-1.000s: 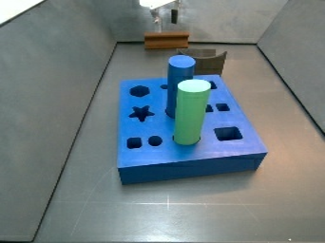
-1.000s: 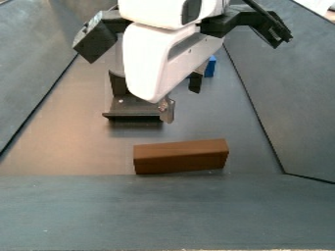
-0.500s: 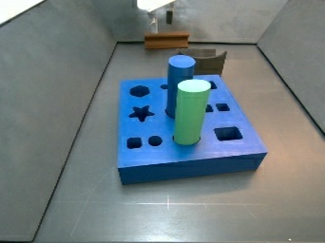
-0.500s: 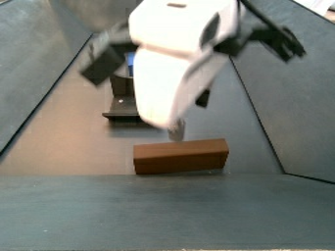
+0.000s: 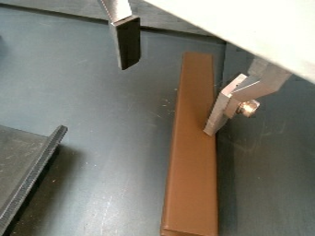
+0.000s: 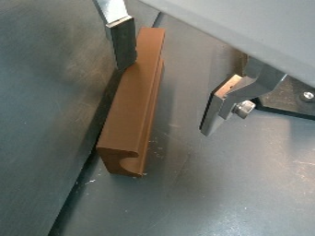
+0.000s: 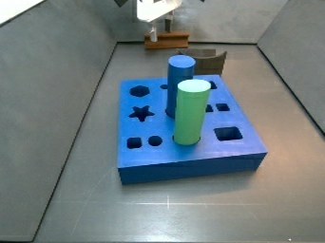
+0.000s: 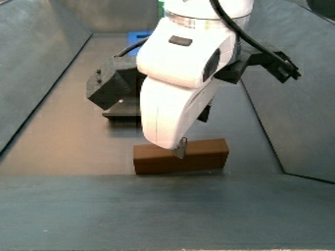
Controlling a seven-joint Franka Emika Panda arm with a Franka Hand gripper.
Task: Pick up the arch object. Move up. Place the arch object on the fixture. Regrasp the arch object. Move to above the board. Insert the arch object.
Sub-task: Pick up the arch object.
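Observation:
The arch object is a brown wooden bar lying flat on the grey floor; it also shows in a wrist view and in both side views. My gripper is open and low over the middle of it, also seen in a side view. The bar lies between the fingers, close against one finger, with the other finger well apart. The fixture stands beside the bar. The blue board lies in the middle.
A blue cylinder and a green cylinder stand upright in the board. The fixture's dark base plate lies near the bar, partly hidden behind the arm in a side view. Sloped grey walls bound the floor.
My gripper has swung over and come down onto the arch object, so the fingers are now over its middle. The arch object has not moved.

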